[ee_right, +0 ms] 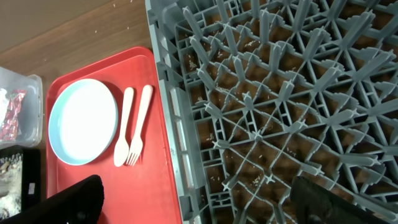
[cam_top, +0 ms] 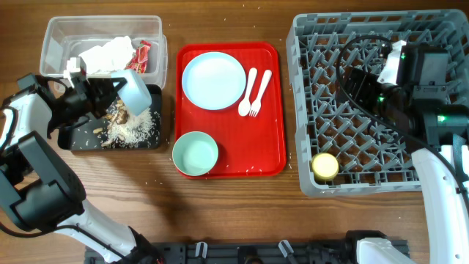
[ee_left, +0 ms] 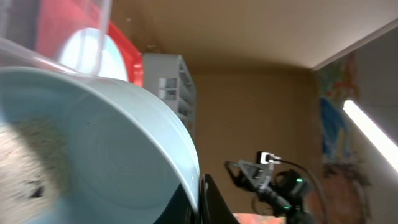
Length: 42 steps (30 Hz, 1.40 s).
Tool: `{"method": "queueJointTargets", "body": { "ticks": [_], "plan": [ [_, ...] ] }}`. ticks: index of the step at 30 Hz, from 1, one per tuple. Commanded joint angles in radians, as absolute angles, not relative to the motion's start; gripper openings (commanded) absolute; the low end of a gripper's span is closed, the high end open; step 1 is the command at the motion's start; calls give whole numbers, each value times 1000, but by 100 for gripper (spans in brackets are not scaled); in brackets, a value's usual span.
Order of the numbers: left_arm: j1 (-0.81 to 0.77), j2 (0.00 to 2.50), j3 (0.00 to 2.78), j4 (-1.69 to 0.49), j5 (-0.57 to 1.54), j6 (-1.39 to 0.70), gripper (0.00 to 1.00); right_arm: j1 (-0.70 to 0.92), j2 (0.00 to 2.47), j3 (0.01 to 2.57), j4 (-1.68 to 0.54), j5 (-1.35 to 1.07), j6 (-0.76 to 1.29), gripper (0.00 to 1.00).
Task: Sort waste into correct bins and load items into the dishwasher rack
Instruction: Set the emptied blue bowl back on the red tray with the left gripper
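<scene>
Left gripper (cam_top: 110, 88): clamped on a tilted pale blue round bowl (cam_top: 136, 91), to pour.
Shallow black rectangular tray (cam_top: 69, 141): under it, catching white rice (cam_top: 139, 125).
Right gripper (ee_right: 199, 202): fingers apart, empty, over the large grey plastic pegged rack (cam_top: 352, 189), likely waiting to load.

Light: bright, even, diffuse; faint soft shadows on worktop (cam_top: 234, 213) | overhead, right wrist: sharp | left wrist: bowl (ee_left: 93, 155) blurred close-up, light strip (ee_left: 373, 134) glaring
</scene>
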<state>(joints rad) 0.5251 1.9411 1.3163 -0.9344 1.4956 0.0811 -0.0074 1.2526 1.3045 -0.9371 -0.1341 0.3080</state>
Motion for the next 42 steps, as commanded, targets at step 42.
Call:
{"method": "queueJointTargets", "body": {
  "ticks": [42],
  "plan": [
    [124,1569,1353,-805,874,-191,4,-6,1253,1323,-943,-132,265,98]
  ]
}}
